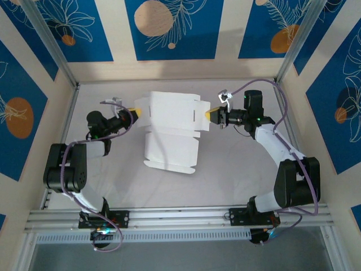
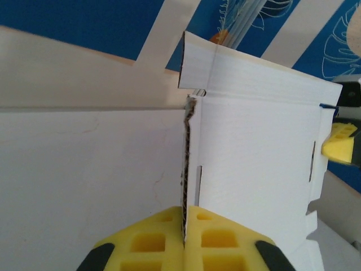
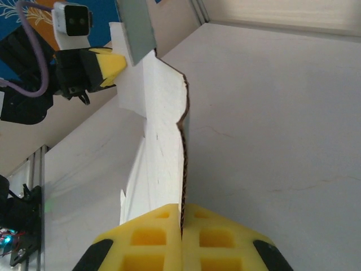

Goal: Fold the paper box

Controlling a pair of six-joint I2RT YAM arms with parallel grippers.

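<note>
The paper box [image 1: 171,132] is a white die-cut card sheet lying open in the middle of the table, its far part lifted between the two arms. My left gripper [image 1: 135,111] is shut on the sheet's left edge; in the left wrist view the corrugated edge [image 2: 186,164] runs straight into the closed yellow pads [image 2: 152,240]. My right gripper [image 1: 210,116] is shut on the right edge, the card's edge [image 3: 181,169] pinched between its yellow pads [image 3: 217,237]. The paper box's panel [image 2: 254,164] shows slots and a top flap, with the other gripper's yellow tip [image 2: 340,144] at its far side.
The grey-white table [image 1: 237,169] is walled by cream and blue patterned panels [image 1: 169,28] with metal corner posts. A rail [image 1: 180,217] runs along the near edge by the arm bases. Cables loop off both wrists.
</note>
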